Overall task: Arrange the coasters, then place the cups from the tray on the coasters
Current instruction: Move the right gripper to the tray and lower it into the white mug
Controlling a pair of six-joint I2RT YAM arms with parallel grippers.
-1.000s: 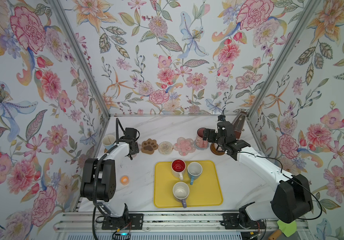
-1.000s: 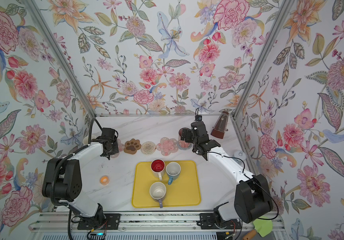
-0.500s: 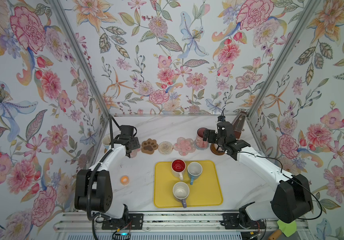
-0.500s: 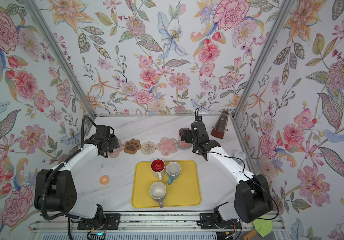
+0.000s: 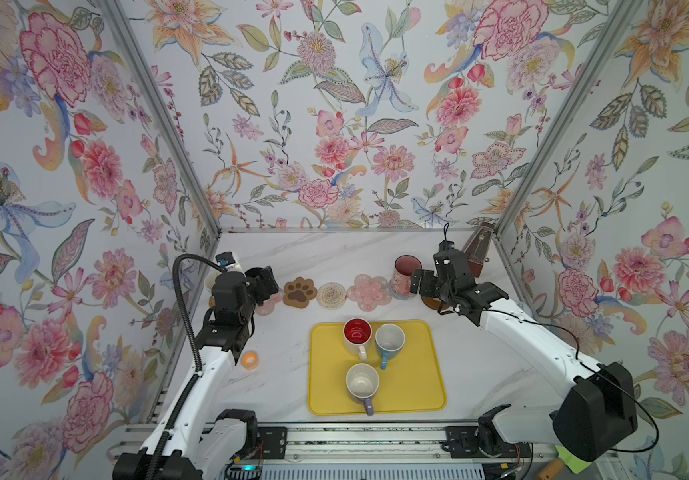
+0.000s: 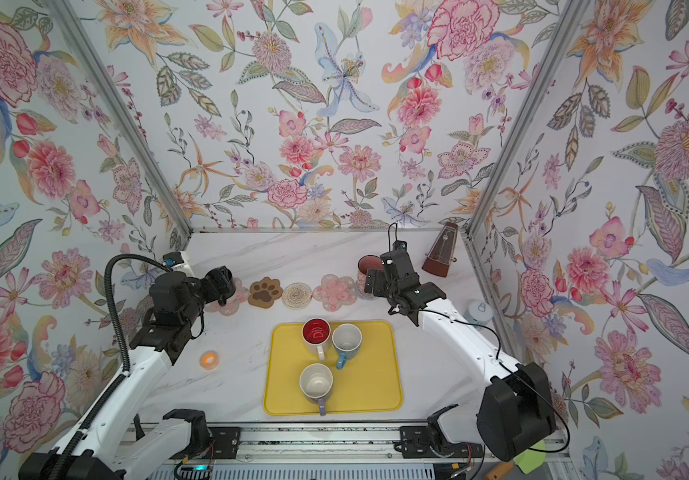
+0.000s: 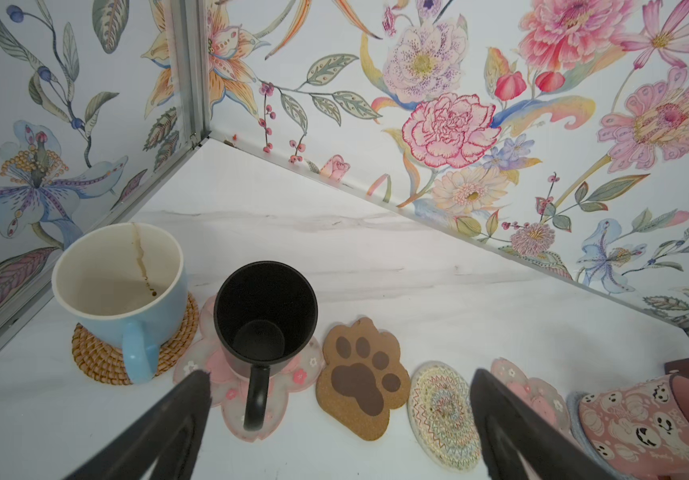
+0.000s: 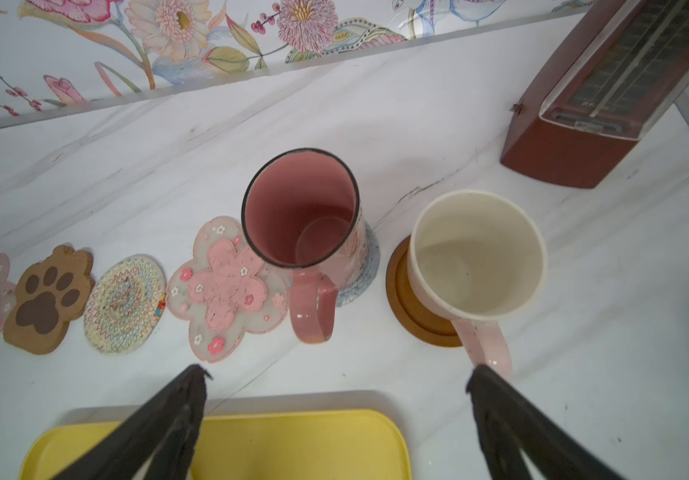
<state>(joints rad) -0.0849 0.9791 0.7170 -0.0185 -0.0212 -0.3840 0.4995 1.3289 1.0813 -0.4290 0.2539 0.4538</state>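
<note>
**Four mugs on coasters, three on tray, both grippers open**

Left gripper (image 7: 338, 374) spread wide, nothing held. Black mug (image 7: 265, 316) upright on pink flower coaster (image 7: 226, 390), handle pointing toward that gripper, untouched. Next to it, blue mug (image 7: 122, 286) on woven tan coaster (image 7: 97, 357), by the side wall.

Paw coaster (image 7: 361, 382), cream round coaster (image 7: 442, 415) and second flower coaster (image 8: 226, 286) bare, in one row on the tabletop (image 8: 376, 124).

Further along the row, tall pink mug (image 8: 301, 212) on grey-blue coaster (image 8: 359, 282), then pink-handled mug (image 8: 475, 257) on dark brown disc (image 8: 409, 307).

Right gripper (image 8: 336, 370) also wide open and empty. One finger close to pink-handled mug's handle, contact unclear.

Yellow tray (image 5: 409, 374) near the front edge, carrying three mugs in both top views:
- red-inside mug (image 5: 357, 334)
- blue-handled mug (image 5: 389, 341), just beside it
- purple-handled mug (image 5: 362, 383), nearer the front

Orange ring (image 5: 249, 359) on tabletop, left of tray.
</note>
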